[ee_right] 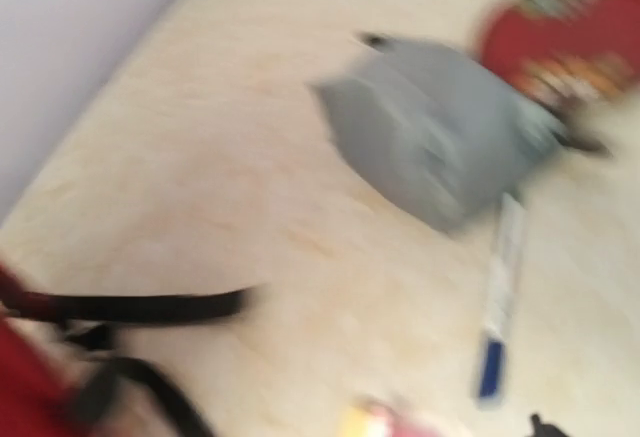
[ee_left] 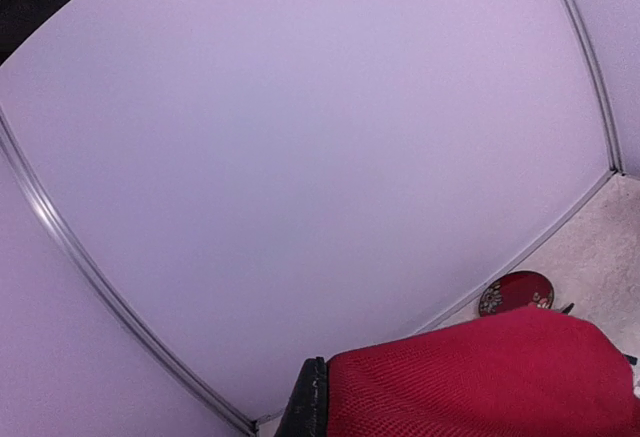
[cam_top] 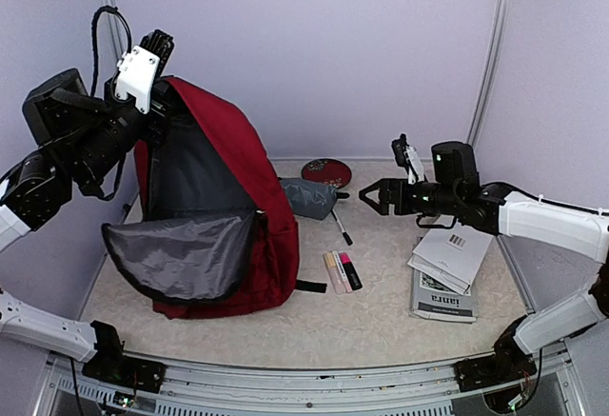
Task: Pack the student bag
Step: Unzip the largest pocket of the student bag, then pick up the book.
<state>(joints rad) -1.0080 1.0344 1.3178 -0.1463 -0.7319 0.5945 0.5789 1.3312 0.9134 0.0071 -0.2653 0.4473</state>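
1. Top view: the bag (cam_top: pixel 238 140) stands at 9 o'clock on the table, its flap hanging open toward 6. Your left claw (cam_top: pixel 158 85) is clamped on the bag's top edge at 12. Hold it high and taut so the mouth gapes.
2. Same view: your right claw (cam_top: pixel 371 197) hovers at 3 o'clock of the pouch (cam_top: pixel 309 197). Its jaws look apart and hold nothing. The pen (cam_top: pixel 341 227) lies just at 5 of the pouch, so come down clear of it.
3. Left wrist: the bag (ee_left: pixel 480 377) shows, at 6. You can see a fingertip here.
4. Right wrist: the picture is blurred. The pouch (ee_right: pixel 435 142) is at 1 and the pen (ee_right: pixel 500 297) at 5. Slow down, centre the pouch, then grip across its narrow side
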